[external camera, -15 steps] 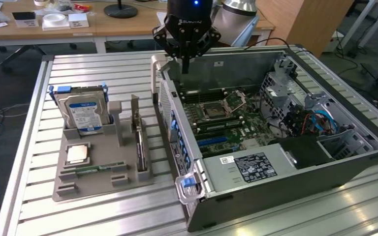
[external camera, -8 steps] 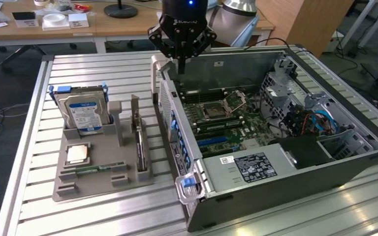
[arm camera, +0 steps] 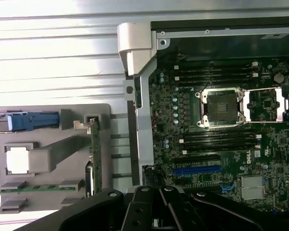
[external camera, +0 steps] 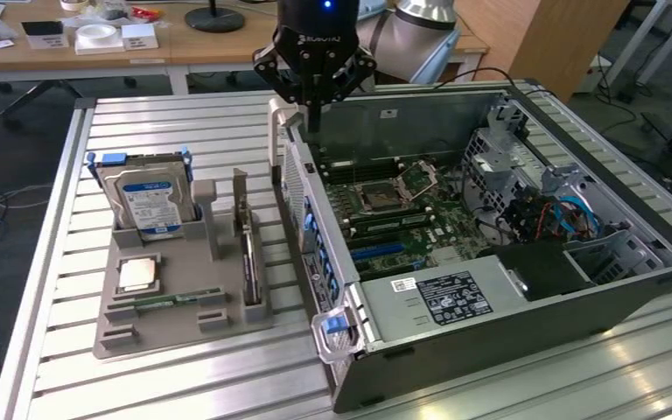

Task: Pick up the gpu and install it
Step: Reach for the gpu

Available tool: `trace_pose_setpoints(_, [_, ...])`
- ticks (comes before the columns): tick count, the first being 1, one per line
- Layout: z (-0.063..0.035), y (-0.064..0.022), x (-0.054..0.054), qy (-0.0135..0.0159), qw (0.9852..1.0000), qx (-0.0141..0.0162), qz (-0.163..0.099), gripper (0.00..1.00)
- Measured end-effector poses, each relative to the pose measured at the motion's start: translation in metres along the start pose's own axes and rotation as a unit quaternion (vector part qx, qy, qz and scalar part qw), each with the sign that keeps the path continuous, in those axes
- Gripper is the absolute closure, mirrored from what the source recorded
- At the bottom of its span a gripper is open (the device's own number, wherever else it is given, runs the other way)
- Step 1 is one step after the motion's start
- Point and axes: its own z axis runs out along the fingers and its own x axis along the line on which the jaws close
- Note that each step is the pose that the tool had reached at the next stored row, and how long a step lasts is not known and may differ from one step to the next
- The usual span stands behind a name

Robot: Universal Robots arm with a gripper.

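Note:
The gpu (external camera: 246,249) stands on edge in a slot of the grey holder (external camera: 172,328), on the exterior view's left of the open computer case (external camera: 523,297). In the wrist view the gpu (arm camera: 95,154) shows edge-on as a thin green strip. My gripper (external camera: 311,112) hangs above the case's rear wall, well behind the gpu and apart from it. Its fingers are shut with nothing between them. In the wrist view the gripper (arm camera: 159,204) shows as black links. The motherboard (arm camera: 216,144) lies exposed in the case, with a blue slot (arm camera: 197,170).
A hard drive (external camera: 150,206) with a blue label stands upright at the holder's back. A silver processor (external camera: 137,274) and a narrow RAM stick (external camera: 178,300) lie in the holder's front. Drive cages and cables (external camera: 546,206) crowd the case's right side. The slatted metal table (external camera: 196,385) carries everything.

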Motion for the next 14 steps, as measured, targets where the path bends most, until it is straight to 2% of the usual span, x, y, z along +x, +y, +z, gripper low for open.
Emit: trace_pose_setpoints(14, [-0.0003, -0.0007, 0.0099, -0.0001, 1.0, 0.0, 0.0, 0.89])
